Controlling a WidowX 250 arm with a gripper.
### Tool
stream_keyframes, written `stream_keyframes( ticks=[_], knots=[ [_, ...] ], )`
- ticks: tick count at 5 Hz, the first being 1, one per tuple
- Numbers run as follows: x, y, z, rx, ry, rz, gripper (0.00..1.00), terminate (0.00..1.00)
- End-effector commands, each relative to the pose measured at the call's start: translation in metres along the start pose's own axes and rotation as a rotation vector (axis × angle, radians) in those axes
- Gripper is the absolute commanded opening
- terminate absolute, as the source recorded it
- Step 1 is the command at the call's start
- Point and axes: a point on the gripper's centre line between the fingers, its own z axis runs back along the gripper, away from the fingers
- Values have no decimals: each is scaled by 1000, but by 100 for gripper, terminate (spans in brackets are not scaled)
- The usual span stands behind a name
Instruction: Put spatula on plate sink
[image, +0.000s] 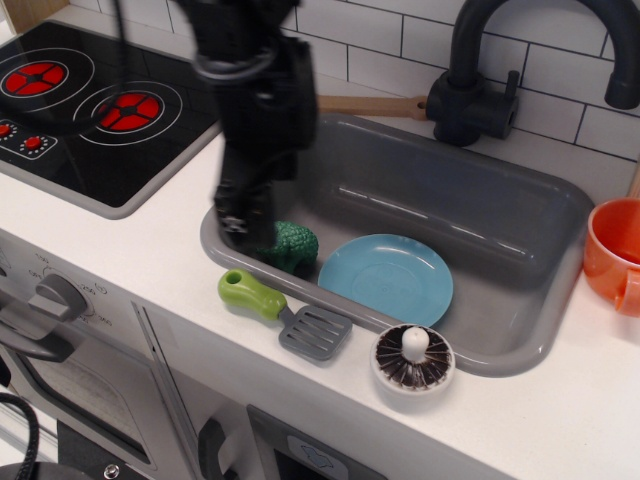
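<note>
White counter (560, 420) and tiled wall (560, 75); end effector (238, 222) blurred, opening indiscernible.

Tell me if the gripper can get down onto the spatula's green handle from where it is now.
Probably yes. The gripper hangs just above and behind the spatula, whose handle lies bare on the counter with nothing on it. The broccoli sits close by inside the sink, not over the handle.

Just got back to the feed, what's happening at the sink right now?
The black robot arm's end effector hangs over the front left rim of the grey plastic sink, just above the green-handled toy spatula, and holds nothing. The spatula lies untouched on the white counter in front of the sink. The round light-blue plate sits empty in the basin beside a green toy broccoli. Whether the jaws are open is unclear.
</note>
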Motion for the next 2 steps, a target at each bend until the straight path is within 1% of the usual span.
stream_keyframes(
  ticks=[1, 2],
  knots=[
    [-19, -9, -1, -22, 16, -199, 100, 0],
    [-18, -17, -11, -36, 40, -248, 100, 0]
  ],
)
